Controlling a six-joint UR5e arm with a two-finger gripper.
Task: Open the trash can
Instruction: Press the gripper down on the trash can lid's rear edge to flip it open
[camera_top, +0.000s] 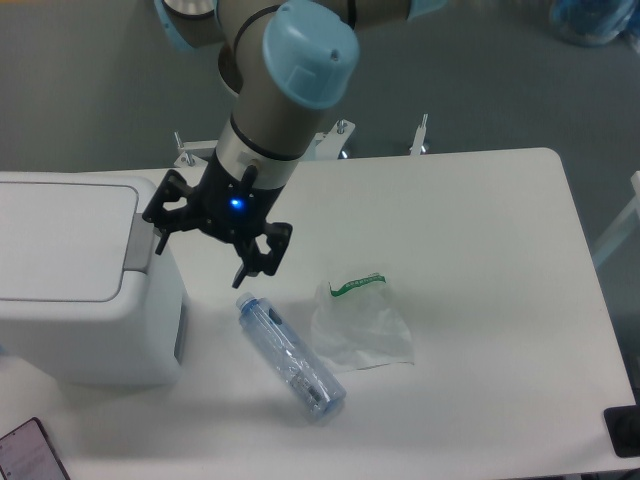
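While lid lies flat, trash can (90, 330) white, boxy.

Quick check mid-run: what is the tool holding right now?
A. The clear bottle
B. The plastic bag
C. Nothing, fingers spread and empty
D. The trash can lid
C: the tool hangs open beside the trash can, while the bottle and bag lie apart on the table.
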